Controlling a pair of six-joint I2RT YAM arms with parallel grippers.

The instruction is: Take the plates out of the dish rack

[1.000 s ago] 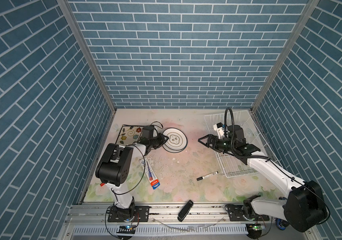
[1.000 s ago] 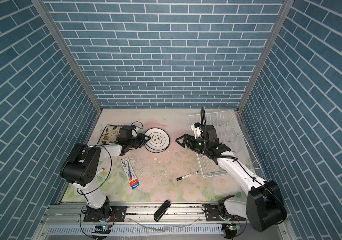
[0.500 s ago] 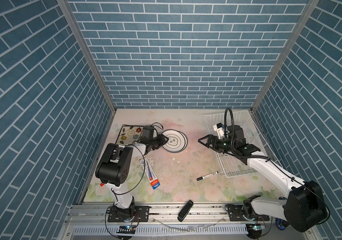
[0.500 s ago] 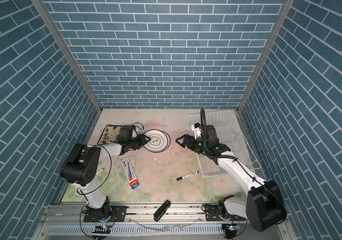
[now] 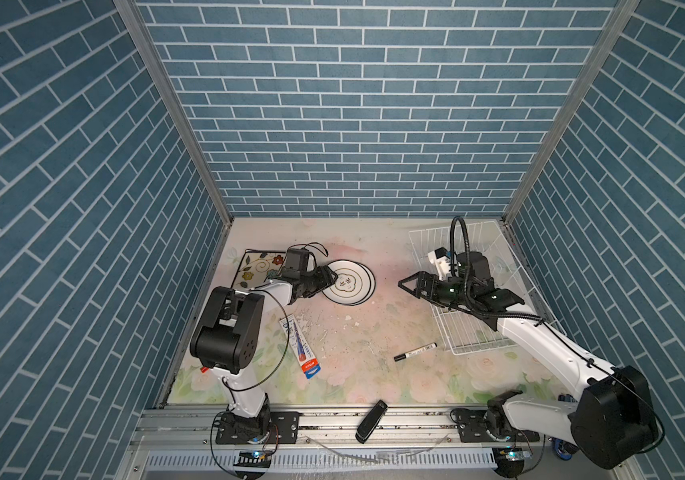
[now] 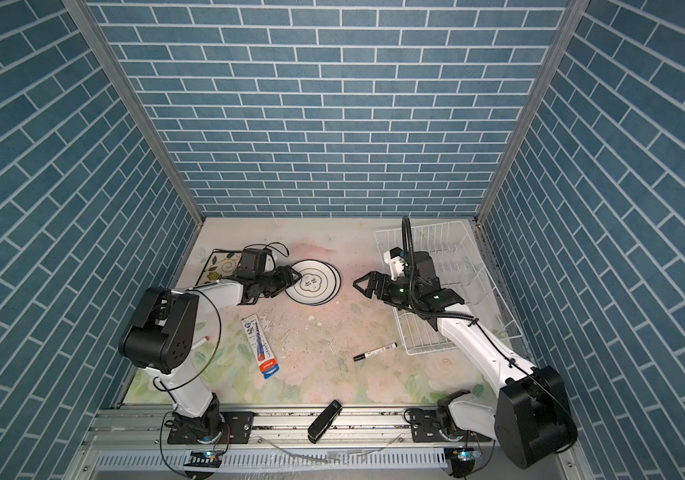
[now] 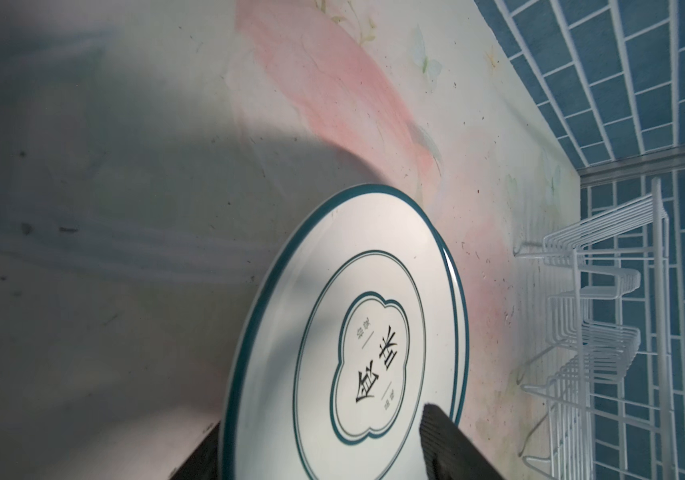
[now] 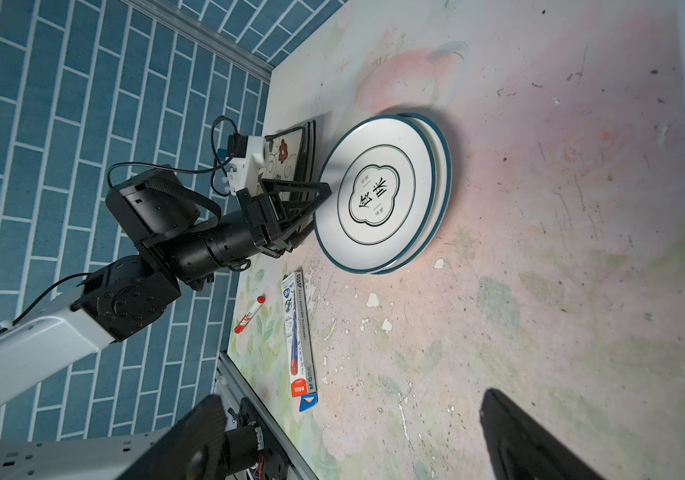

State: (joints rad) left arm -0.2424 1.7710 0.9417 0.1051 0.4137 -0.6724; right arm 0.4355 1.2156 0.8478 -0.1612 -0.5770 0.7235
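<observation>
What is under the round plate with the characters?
A second round plate: only its teal-rimmed edge shows past the top plate. Its face is covered.

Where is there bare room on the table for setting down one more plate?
Bare mat lies between the round plates and the dish rack, though the right gripper hovers there; also between the black marker and the front rail. Crowded: back left, with round plates, floral plate, left gripper.

round plate (image 7: 345,332): lying on second round plate (image 7: 460,332) | jaws: spread, either side of its near rim | dish rack (image 7: 606,336): beyond
</observation>
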